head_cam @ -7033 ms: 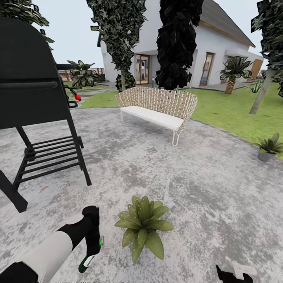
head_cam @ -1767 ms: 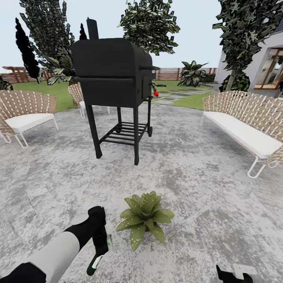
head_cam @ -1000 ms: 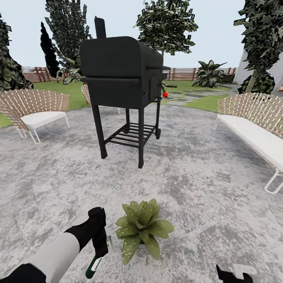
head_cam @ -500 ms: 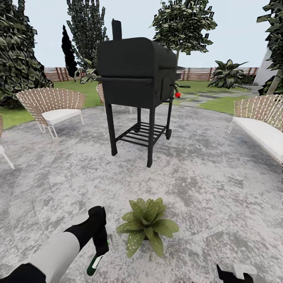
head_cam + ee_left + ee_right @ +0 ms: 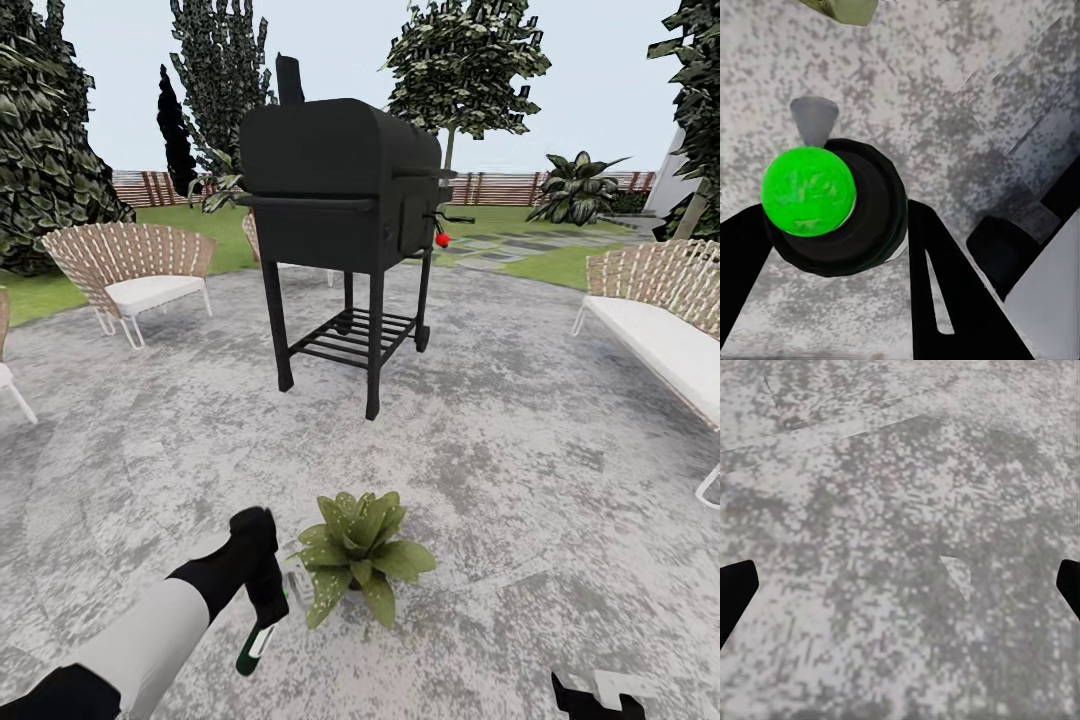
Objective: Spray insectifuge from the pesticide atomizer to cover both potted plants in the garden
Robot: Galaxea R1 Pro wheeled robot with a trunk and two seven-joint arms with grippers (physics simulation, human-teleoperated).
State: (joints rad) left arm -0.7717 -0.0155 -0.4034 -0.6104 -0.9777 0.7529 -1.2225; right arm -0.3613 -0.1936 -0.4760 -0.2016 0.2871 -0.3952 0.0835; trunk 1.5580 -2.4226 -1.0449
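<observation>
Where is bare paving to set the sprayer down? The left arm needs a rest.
Free: the patio stretch between the potted plant and the wicker sofa, and the paving between plant and grill. Crowded: beside the left gripper, where the atomizer nearly meets the leaves.

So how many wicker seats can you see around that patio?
3 for sure: a wicker chair left of the grill, a wicker sofa at right, another seat mostly hidden behind the grill. Something at the far left edge may be a fourth.
</observation>
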